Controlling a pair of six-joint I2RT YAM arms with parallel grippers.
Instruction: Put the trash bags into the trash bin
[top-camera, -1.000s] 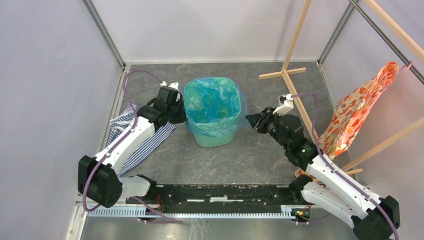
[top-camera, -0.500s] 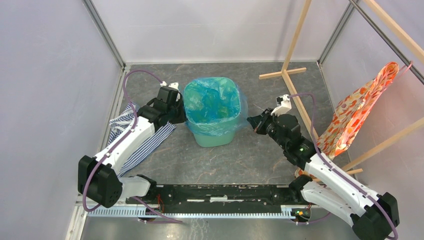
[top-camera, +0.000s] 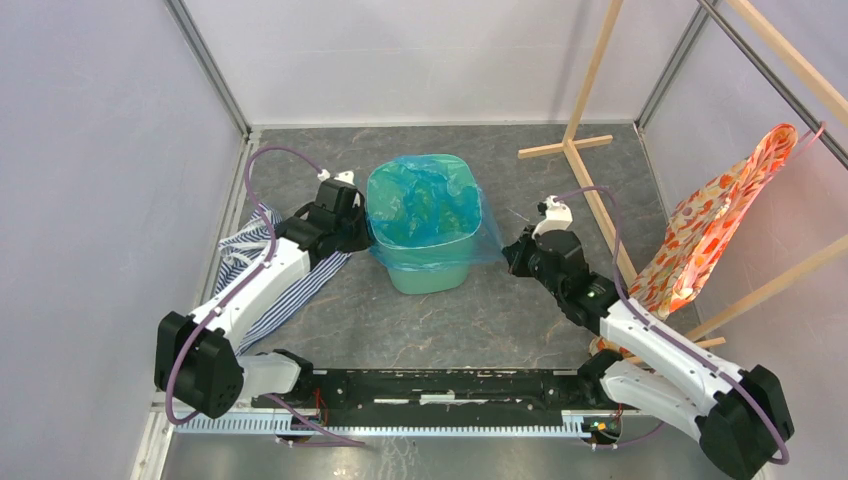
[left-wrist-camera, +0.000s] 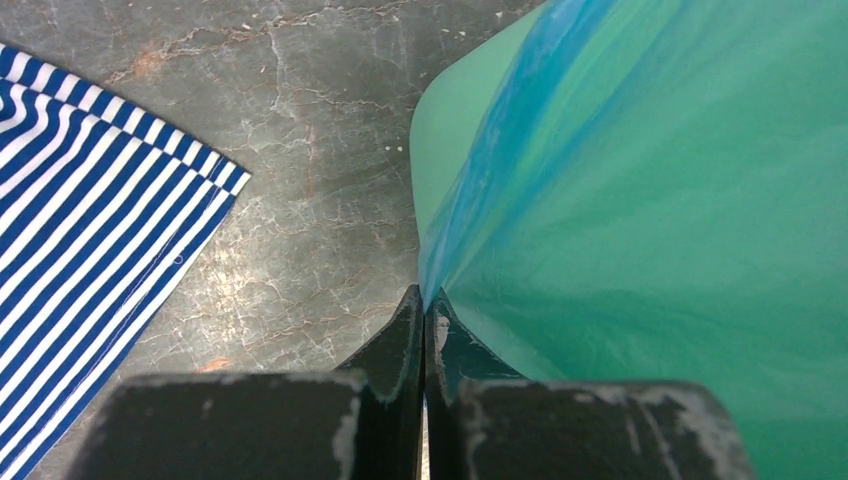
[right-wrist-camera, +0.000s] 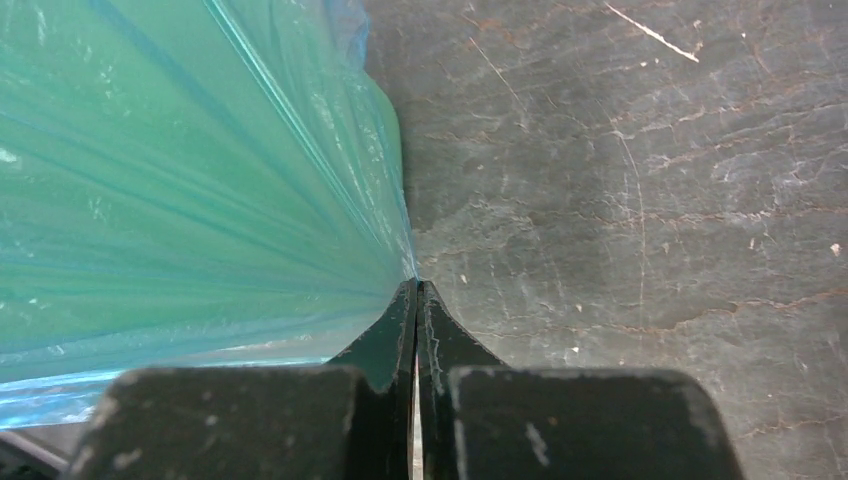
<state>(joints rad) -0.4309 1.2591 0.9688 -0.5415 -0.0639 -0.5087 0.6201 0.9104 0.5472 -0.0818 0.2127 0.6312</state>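
The mint-green trash bin (top-camera: 432, 276) stands upright mid-table. The light-blue translucent trash bag (top-camera: 425, 205) lines its mouth and hangs over the rim down the outside. My left gripper (top-camera: 363, 236) is at the bin's left side, shut on the bag's edge; in the left wrist view the bag film (left-wrist-camera: 480, 190) runs into the closed fingertips (left-wrist-camera: 424, 305) against the bin wall (left-wrist-camera: 700, 230). My right gripper (top-camera: 508, 254) is at the bin's right side, shut on the bag's stretched edge (right-wrist-camera: 200, 200), fingertips (right-wrist-camera: 416, 295) pinched together.
A blue-white striped cloth (top-camera: 262, 275) lies under the left arm, also in the left wrist view (left-wrist-camera: 90, 210). A wooden rack (top-camera: 585, 140) stands at the back right with orange floral fabric (top-camera: 715, 225) hanging on it. Walls enclose the table.
My right gripper has moved down, closing on the bag's edge and drawing it out to the right of the bin. The left gripper has barely moved.
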